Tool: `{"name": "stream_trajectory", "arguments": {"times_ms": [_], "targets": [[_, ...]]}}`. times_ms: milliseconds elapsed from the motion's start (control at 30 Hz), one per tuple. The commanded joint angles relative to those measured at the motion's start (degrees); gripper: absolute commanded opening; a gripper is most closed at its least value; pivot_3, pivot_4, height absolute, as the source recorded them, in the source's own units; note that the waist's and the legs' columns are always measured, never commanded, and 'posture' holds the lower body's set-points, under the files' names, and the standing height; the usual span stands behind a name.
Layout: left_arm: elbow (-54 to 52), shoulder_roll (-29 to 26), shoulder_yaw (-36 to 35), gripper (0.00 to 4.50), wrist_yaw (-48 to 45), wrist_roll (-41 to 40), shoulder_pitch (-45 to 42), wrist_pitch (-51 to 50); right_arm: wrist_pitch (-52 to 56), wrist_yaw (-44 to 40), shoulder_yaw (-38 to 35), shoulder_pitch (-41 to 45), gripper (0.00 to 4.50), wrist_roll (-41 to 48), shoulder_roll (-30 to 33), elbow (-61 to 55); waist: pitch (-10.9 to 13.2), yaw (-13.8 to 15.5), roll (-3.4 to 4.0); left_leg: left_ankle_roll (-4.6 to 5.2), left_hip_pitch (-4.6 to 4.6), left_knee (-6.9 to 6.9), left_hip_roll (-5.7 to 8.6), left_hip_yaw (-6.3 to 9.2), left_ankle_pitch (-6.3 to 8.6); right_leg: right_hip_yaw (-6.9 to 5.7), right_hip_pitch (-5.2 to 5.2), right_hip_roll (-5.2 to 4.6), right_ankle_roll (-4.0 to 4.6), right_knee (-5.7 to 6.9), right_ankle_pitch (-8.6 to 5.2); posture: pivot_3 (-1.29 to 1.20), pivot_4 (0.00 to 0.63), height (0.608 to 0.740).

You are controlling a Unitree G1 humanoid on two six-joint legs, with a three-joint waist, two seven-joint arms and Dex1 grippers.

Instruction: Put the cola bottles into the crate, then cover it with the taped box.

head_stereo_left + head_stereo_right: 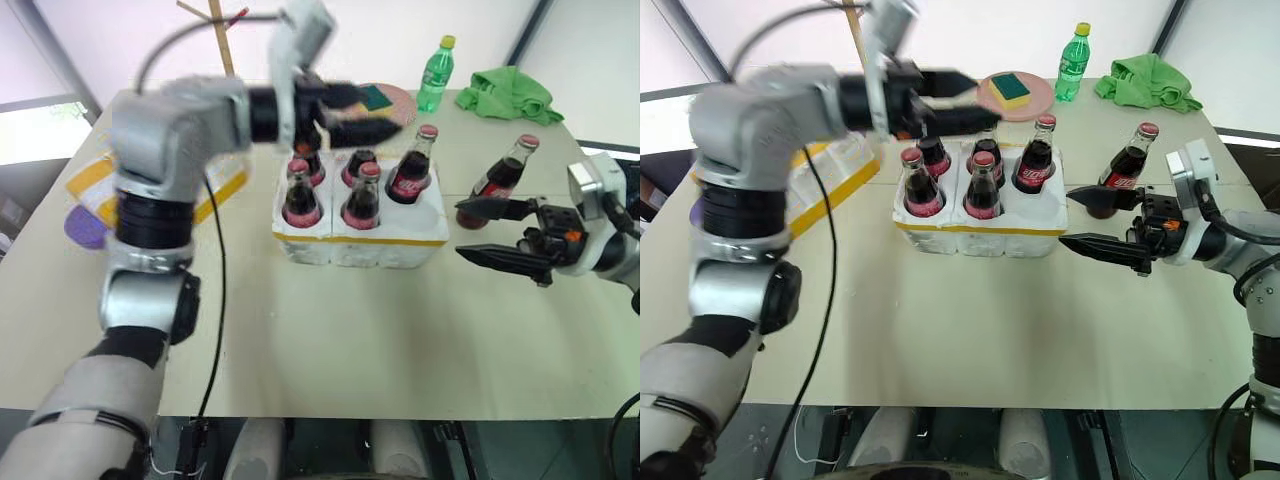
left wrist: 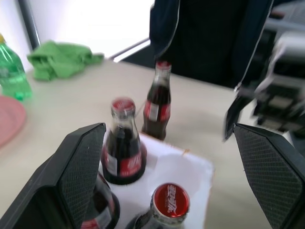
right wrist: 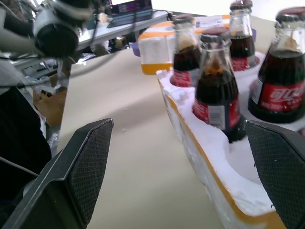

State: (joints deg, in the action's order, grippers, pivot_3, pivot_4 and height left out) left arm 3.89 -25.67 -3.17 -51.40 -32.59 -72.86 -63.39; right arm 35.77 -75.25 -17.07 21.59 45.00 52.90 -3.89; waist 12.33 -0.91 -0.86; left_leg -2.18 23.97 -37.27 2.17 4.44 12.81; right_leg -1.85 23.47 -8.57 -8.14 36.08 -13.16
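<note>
Left gripper (image 1: 945,100) hangs over the back row of the crate (image 1: 980,228), fingers spread wide, nothing in them. It's motion-blurred in the head views, so exact fingertip height over the caps is hard to judge. Five bottles sit in the crate below it; the back-left one (image 1: 933,155) is half hidden behind the gripper and the front bottles. The sixth well is hard to make out from the head views.

Right gripper (image 1: 497,230) sits level, just beside the crate's right end, fingers fully apart and empty. The loose bottle (image 1: 500,180) stands on the tabletop (image 1: 380,330) just behind its far finger; its lower body is partly hidden by that finger.

Box (image 1: 835,170) lies behind the left arm, to the left of the crate, mostly covered by the arm; yellow bands and a bit of label visible. A purple thing (image 1: 85,228) pokes out by its corner, can't tell what.

Further back, past the left gripper: pink plate (image 1: 1015,100) with a sponge (image 1: 1009,87), green bottle (image 1: 1073,62), green cloth (image 1: 1148,82). A person in dark clothes (image 2: 205,38) stands behind the tabletop, cut off at the frame's edge.
</note>
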Motion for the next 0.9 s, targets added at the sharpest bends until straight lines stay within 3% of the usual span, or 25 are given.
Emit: {"name": "stream_trajectory", "arguments": {"times_ms": [33,200,300,733,900], "targets": [[-4.86,-6.54,-3.91,4.44,-4.73,-5.68,1.68,-2.48,-4.20,0.78,-0.14,2.53,4.50,-3.37,0.36,3.23,0.00,-0.09,0.01,0.00,-0.01,0.00,0.00,0.00,0.00,0.00,0.00,0.00,0.00,0.01,0.00,0.00,0.150,0.740],[-9.31,-16.70,-7.04,4.44,-14.97,-11.96,11.51,-1.02,-8.90,5.10,-0.31,5.53,4.50,-9.00,0.17,10.90,-0.01,-0.17,0.03,-0.05,-0.12,0.02,-0.01,-0.09,-0.03,0.10,-0.01,0.00,0.02,0.07,0.01,0.00,0.150,0.740],[-11.85,-19.94,-8.31,4.44,-18.33,-14.85,16.65,0.51,-10.48,5.63,-0.51,5.61,4.50,-11.16,1.11,14.37,0.00,-0.03,0.01,-0.05,-0.16,0.04,-0.03,-0.13,-0.03,0.15,-0.03,0.01,0.04,0.05,0.01,0.00,0.150,0.740],[-15.24,-20.30,-6.19,4.44,-16.59,-14.55,25.11,8.77,-14.91,6.48,-2.67,5.84,4.50,-16.60,5.00,28.62,0.00,-0.22,0.01,-0.05,-0.28,0.10,-0.03,-0.21,-0.03,0.21,-0.11,0.01,0.05,0.03,0.01,0.00,0.150,0.740],[-14.82,-20.08,-5.93,4.44,-15.98,-15.06,24.78,9.25,-17.51,10.72,-2.19,8.34,4.50,-18.74,3.13,33.51,0.00,-0.17,0.01,-0.05,-0.31,0.06,-0.03,-0.23,-0.03,0.21,-0.18,0.00,0.05,0.01,0.02,0.00,0.150,0.740]]}}
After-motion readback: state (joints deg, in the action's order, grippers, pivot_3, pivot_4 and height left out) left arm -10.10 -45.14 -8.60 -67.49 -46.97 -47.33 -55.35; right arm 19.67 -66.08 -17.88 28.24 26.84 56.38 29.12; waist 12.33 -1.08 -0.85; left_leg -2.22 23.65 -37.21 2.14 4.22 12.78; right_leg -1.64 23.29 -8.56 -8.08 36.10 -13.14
